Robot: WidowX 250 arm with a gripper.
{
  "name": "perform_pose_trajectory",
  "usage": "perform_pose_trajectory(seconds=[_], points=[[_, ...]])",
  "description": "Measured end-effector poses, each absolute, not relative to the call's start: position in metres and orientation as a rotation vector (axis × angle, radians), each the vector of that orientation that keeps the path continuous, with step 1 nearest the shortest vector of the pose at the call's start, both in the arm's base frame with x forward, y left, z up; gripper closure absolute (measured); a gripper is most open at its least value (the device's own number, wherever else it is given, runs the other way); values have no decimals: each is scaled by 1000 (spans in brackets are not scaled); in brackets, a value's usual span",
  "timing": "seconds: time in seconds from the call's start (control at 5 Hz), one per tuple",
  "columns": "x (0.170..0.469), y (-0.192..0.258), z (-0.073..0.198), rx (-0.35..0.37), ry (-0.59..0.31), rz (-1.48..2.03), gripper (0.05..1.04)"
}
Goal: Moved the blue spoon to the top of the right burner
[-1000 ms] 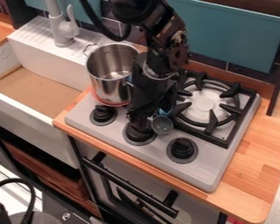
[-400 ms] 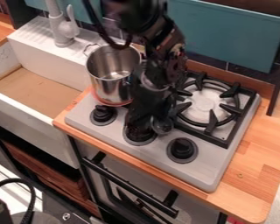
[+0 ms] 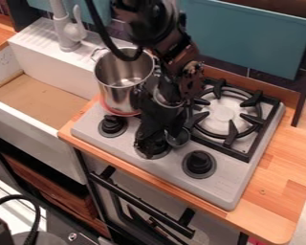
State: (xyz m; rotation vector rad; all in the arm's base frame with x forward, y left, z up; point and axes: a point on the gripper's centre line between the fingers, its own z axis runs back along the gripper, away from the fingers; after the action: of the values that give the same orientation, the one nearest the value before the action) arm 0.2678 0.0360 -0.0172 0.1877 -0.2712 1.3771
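- Far to the gripper's left I have the sink (image 3: pixel 37 103), no part of this job.
- Nearer, just left of the gripper and beyond it, the pot (image 3: pixel 122 88) stands upright on the stove (image 3: pixel 162 165).
- My gripper (image 3: pixel 145 146) hangs low over the middle knob (image 3: pixel 157 155). Whether it is clenched or released, I can't tell from here.
- Just right of the gripper sits the spoon (image 3: pixel 178 139), bowl in sight; I can't make out its handle. I judge the step in hand to be getting hold of it.
- Right of the gripper and farther back is the right burner (image 3: pixel 224 115), its grate bare of the spoon. Next I'd want a sure grip, then a lift above the grate's prongs, a move across, and a gentle lowering; dragging low could snag the spoon.
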Motion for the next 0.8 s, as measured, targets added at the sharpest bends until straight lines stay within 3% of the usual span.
perform_pose_trajectory(seconds=[0.8], points=[[273, 25, -26, 192, -235, 1406, 85]])
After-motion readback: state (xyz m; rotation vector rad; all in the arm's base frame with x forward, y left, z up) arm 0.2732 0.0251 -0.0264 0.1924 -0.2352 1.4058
